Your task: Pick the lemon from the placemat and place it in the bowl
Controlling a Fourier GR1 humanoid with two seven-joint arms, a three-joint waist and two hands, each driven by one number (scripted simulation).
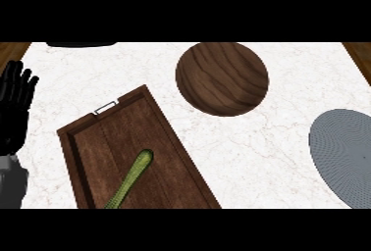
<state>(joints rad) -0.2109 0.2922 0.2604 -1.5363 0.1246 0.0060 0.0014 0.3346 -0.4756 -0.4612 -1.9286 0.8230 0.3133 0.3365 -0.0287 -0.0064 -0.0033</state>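
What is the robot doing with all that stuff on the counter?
Nothing is being handled right now. The robot's left hand rests open at the left edge, fingers up, holding nothing. Its right hand isn't in view. A wooden bowl sits near the top, a grey placemat lies at the right, and a wooden tray holds a green vegetable. No lemon shows anywhere.

One wooden bowl (223,77), one grey placemat (346,156) and one wooden tray (130,152) lie on the counter (253,147). One green vegetable (132,177) lies in the tray. One hand (16,105) shows.
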